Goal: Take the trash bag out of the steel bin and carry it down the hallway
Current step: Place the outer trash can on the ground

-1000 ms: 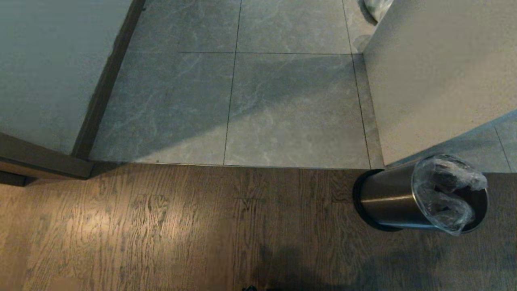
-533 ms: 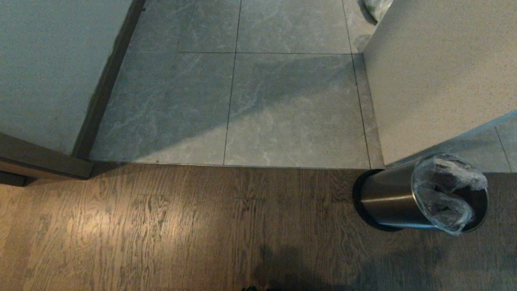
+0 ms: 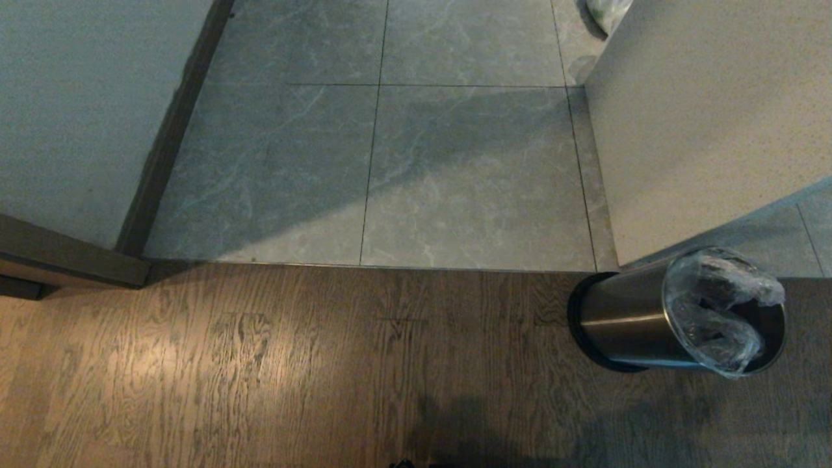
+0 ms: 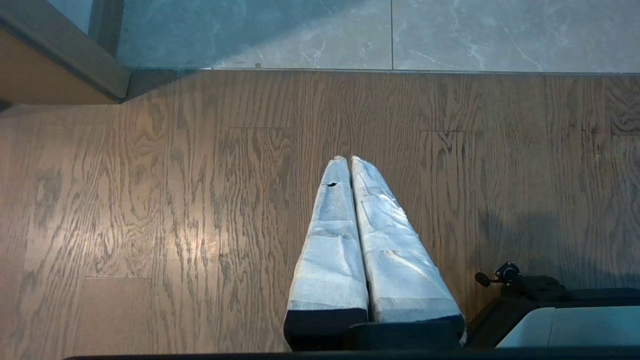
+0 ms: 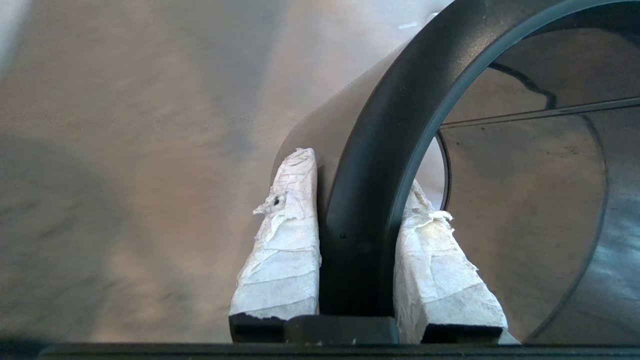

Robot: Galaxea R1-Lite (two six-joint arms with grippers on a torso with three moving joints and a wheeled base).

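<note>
**Bag not out of the bin yet, right fingers clamped on a black ring**

Closest in, the left gripper [image 4: 346,160] is parked low over the wood-plank floor [image 3: 260,364], and its taped white fingers [image 4: 330,240] are pressed shut with nothing between them.

The right gripper [image 5: 357,175] is only caught by its own wrist camera. Its fingers [image 5: 282,240] are closed on a black ring [image 5: 380,150], one finger outside the band and one inside. A curved, bare metal-looking inner wall can be seen past the ring. Whether that ring is sitting on anything can't be told from here, since everything behind it is smeared.

A bit further out, on the robot's right, the steel bin [image 3: 617,318] is found on the wood floor, right at the corner of the pale right wall [image 3: 702,117]. The trash bag [image 3: 715,312] is still inside it, crinkled clear plastic bunched in the mouth and lapped over the rim, with dark stuff visible through it. No gripper is seen near it in the head view.

Beyond the plank edge, the hallway [image 3: 455,162] is laid out in big grey marbled tiles, bounded on the left by another pale wall [image 3: 78,97] with dark skirting [image 3: 175,123]. At the far end, a pale bag-like lump [image 3: 604,10] is just cut off at the frame edge.
</note>
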